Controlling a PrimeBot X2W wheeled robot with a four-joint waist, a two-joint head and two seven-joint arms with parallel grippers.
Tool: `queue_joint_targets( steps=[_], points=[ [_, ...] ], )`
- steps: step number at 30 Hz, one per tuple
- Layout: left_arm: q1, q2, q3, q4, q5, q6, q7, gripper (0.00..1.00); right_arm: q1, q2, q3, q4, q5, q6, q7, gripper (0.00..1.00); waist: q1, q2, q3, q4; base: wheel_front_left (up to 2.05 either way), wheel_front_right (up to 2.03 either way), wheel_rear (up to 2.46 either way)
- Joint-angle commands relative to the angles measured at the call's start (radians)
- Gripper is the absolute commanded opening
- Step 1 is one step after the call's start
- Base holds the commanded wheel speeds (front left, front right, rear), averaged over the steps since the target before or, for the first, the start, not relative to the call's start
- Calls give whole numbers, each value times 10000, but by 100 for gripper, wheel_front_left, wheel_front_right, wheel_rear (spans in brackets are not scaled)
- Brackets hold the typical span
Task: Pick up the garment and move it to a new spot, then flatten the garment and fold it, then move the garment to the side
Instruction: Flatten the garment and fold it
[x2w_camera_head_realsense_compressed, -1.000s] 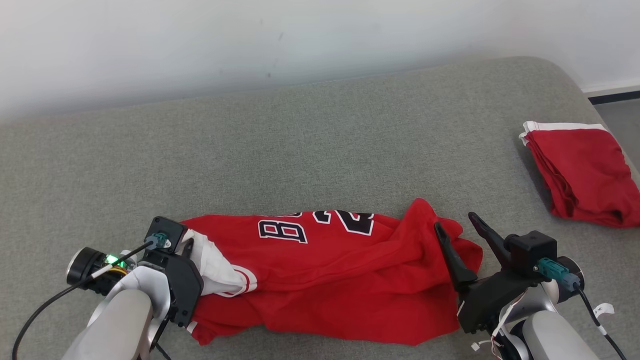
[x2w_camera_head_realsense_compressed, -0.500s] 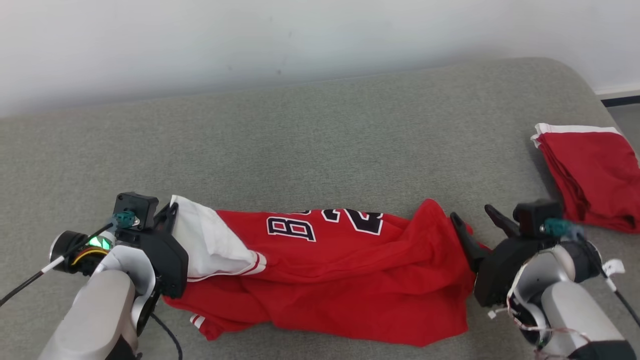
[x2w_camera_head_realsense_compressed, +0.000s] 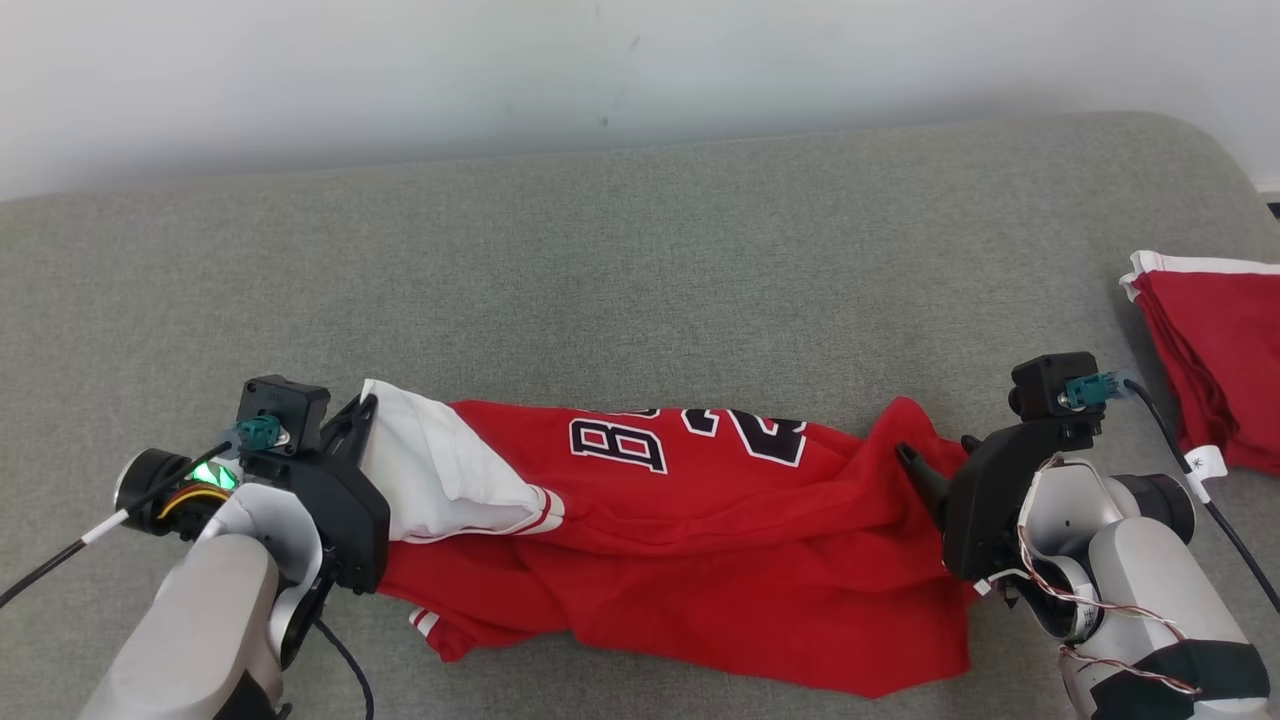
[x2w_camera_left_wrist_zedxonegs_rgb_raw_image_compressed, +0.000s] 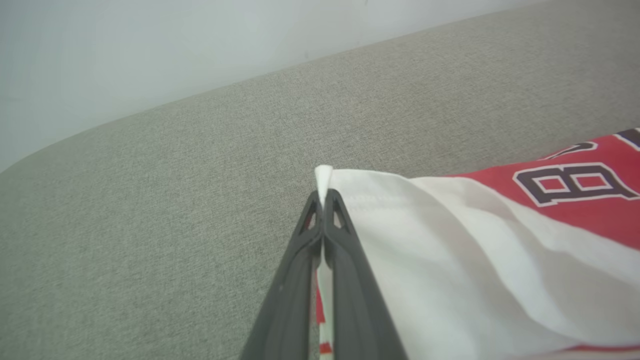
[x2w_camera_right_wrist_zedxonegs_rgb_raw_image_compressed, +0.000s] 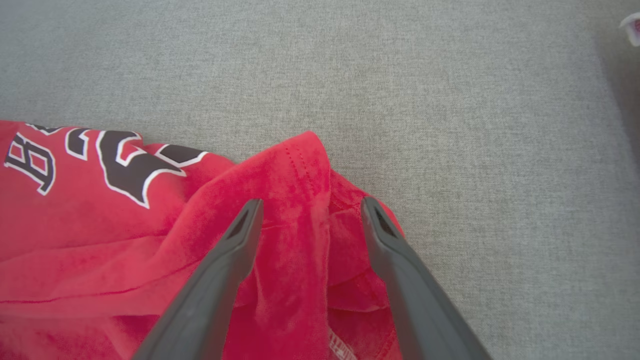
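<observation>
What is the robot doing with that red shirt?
It is getting hold of the red shirt, which lies crumpled on the grey cushion. Its left gripper is pinched shut on the white sleeve. Its right gripper is open, a finger on each side of a red fold at the other end.

Lighting bright, diffuse and even in all three views; shadows soft and short, under the near hem of the red garment (x2w_camera_head_realsense_compressed: 700, 560) and beside the folded red cloth (x2w_camera_head_realsense_compressed: 1220, 380). Left wrist view: pale wall (x2w_camera_left_wrist_zedxonegs_rgb_raw_image_compressed: 150, 50) washed out and hazy, its boundary with the grey surface (x2w_camera_left_wrist_zedxonegs_rgb_raw_image_compressed: 150, 225) blurred, left end effector (x2w_camera_left_wrist_zedxonegs_rgb_raw_image_compressed: 323, 200) soft close to the lens. Right wrist view: weave crisp mid-frame, top right corner darkened
</observation>
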Motion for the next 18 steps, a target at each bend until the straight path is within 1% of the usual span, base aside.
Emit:
queue_joint_targets(
  steps=[1,2,4,5,6,8,10,13,14,16,17,18],
  points=[
    [125,31,-18,-44,-10,-4,-9,0,-61,53,-48,-70,-63,-28,38,100,0,0,36,28,0,0,0],
    [114,30,-32,-76,-25,-4,1,0,-43,75,-98,-123,-98,-28,73,85,0,0,54,37,0,0,0],
    [106,51,-46,-120,-62,-4,12,0,-6,114,-114,-180,-176,-28,210,69,0,0,90,41,0,0,0],
    [104,67,-49,-142,-73,3,15,0,-8,133,-140,-208,-183,-28,256,63,0,0,113,34,0,0,0],
    [106,81,-54,-154,-75,14,27,0,-14,146,-162,-202,-197,-28,321,60,0,0,135,27,0,0,0],
    [101,87,-69,-184,-80,42,35,0,-42,165,-218,-164,-268,-28,410,64,0,0,176,22,0,0,0],
    [88,80,-94,-216,-82,55,60,0,-67,203,-269,-130,-318,-28,493,63,0,0,208,27,0,0,0],
    [62,88,-130,-264,-102,62,59,0,-78,243,-372,-85,-417,-28,517,66,0,0,248,45,0,0,0],
    [53,96,-144,-282,-104,68,71,0,-94,272,-382,-70,-425,-28,515,65,0,0,260,54,0,0,0],
    [42,114,-163,-311,-114,83,80,0,-123,285,-358,-31,-421,-28,512,58,0,0,281,69,0,0,0],
    [38,126,-171,-323,-121,87,84,0,-137,283,-344,-10,-427,-28,491,57,0,0,290,76,0,0,0],
    [37,136,-178,-331,-124,87,87,0,-144,289,-308,11,-424,-28,468,54,0,0,297,83,0,0,0]
  ],
)
